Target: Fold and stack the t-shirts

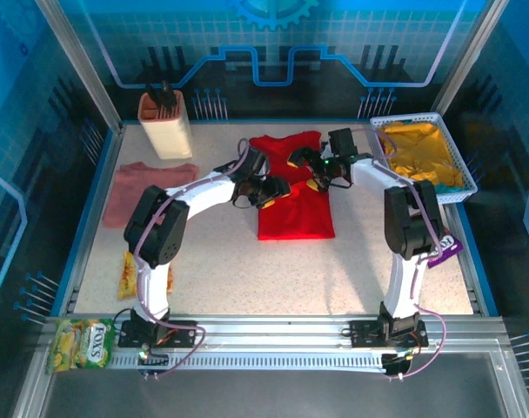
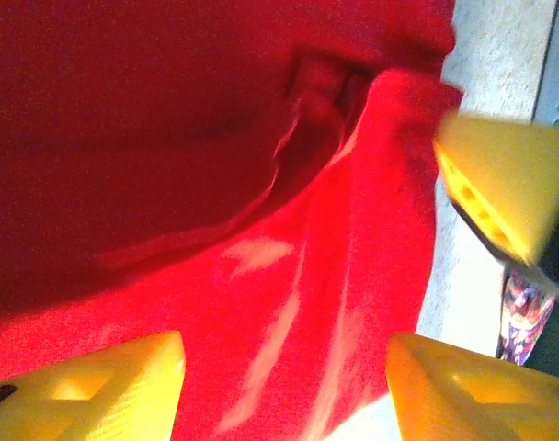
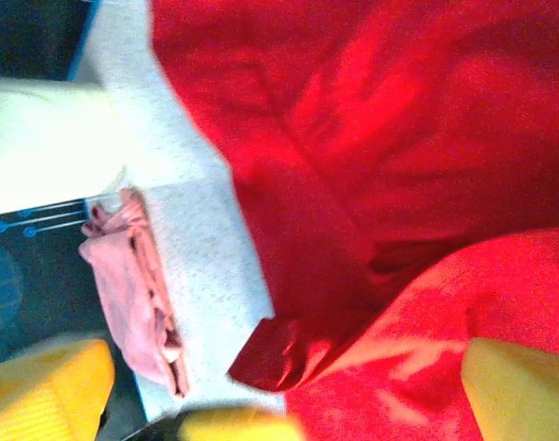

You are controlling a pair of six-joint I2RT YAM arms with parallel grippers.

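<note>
Over the red t-shirt (image 1: pixel 295 218), centred on the worktop (image 1: pixel 273 279), the left gripper (image 1: pixel 269 190) and right gripper (image 1: pixel 321 174) hover with jaws spread, the pink t-shirt (image 1: pixel 138 187) lying at left; both should pinch matching edges so the fold lands square.
</note>
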